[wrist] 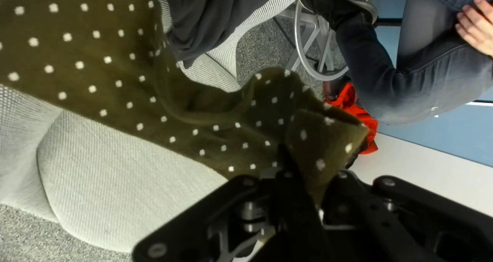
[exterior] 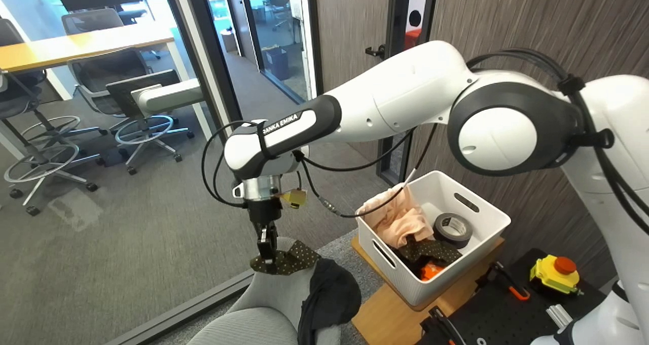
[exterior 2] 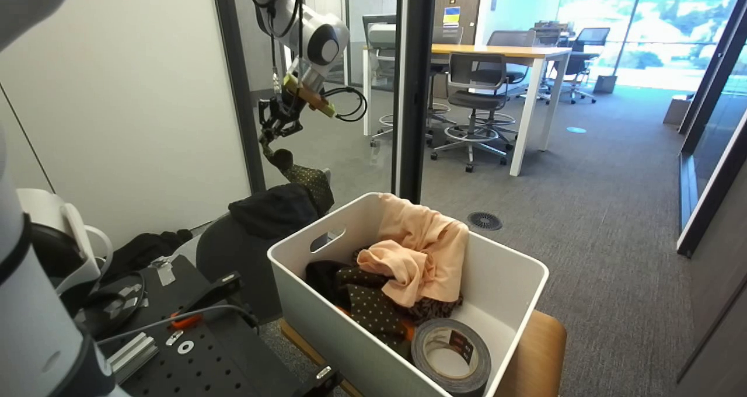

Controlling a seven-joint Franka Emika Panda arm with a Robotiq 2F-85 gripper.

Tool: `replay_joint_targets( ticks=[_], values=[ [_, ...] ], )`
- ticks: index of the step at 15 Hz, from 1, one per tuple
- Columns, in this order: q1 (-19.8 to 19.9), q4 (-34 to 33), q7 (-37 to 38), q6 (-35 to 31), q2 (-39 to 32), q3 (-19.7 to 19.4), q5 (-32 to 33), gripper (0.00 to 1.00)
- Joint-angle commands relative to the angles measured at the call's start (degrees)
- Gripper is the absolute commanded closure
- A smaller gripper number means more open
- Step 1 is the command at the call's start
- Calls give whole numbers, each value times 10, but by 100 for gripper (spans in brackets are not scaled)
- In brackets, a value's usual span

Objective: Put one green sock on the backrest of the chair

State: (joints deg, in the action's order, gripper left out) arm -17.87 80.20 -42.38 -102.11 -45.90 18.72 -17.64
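Sock (exterior: 300, 257) in the pinch: dark olive-green fabric, small white dots! The black two-fingered gripper (exterior 2: 268, 138) has its jaws closed on one end, a fold of cloth held between them. And the rest of it? In an exterior view it lies across the top edge of the padded backrest (exterior: 281, 285) of the light grey, fabric-upholstered chair (exterior: 253, 324), with the gripper up at eleven o'clock from the backrest's middle. Between four and five o'clock from the sock, just beside it, a larger limp charcoal-black cloth (exterior: 332, 297) hangs over the same chair. Swing round to three o'clock from the gripper, well apart: a white rectangular bin (exterior: 405, 282) on a light wooden stand (exterior: 377, 312). Inside, a soft peach-coloured garment (exterior: 405, 226) laps over the rim; at three o'clock from it sits a dark grey roll of tape (exterior: 442, 235), and nearer five, more dark green dotted cloth (exterior: 433, 249). Over to the wrist view, and between one and two o'clock from the gripper, a person's legs in grey-blue denim jeans (wrist: 431, 77).
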Motion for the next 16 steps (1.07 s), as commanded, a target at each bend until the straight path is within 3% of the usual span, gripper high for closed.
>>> replay_joint_targets(
  ticks=[1, 15, 16],
  values=[
    [-15, -69, 51, 10, -62, -3, 37, 87],
    [-17, -148, 114, 21, -128, 7, 73, 88],
    [-16, -148, 113, 22, -127, 7, 73, 63]
  ],
)
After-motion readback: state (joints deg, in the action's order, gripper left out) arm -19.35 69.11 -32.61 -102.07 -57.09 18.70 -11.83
